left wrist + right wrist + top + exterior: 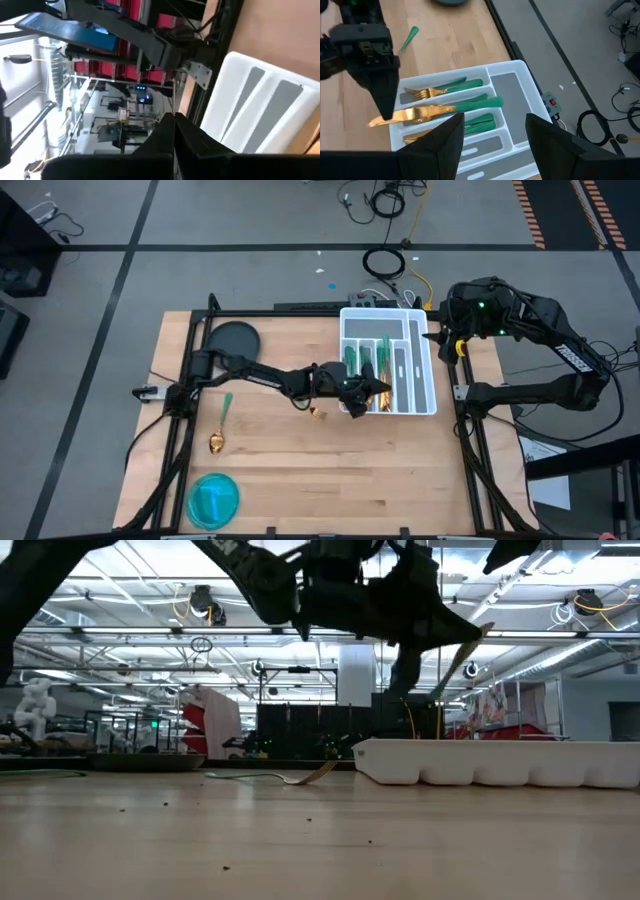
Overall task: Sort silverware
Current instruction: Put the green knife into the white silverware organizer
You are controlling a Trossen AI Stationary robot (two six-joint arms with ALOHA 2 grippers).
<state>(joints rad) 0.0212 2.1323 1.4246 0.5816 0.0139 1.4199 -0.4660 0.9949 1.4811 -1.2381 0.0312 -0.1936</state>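
The left arm reaches low and nearly straight across the table (300, 450), its wrist turned so that the left tool (372, 393) hangs over the near rim of the white tray (425, 406). Its fingers are pinched tight on a knife (435, 111); the gold blade pokes out on one side of the tool and the green handle runs out the other way, lying lengthwise above the tray's slots. Below the held piece, forks (442, 90) and more green-handled pieces (479, 122) lie in the slots. Behind that tool, back along the arm, a gold spoon (218, 435) with a green handle lies on the bare wood, and just beside the wrist a small gold piece (316, 413) rests on the table. The right arm is folded back at the tray's far side, its elbow out past the table edge; the right tool (492, 132) hovers above the tray, fingers spread wide with nothing between them.
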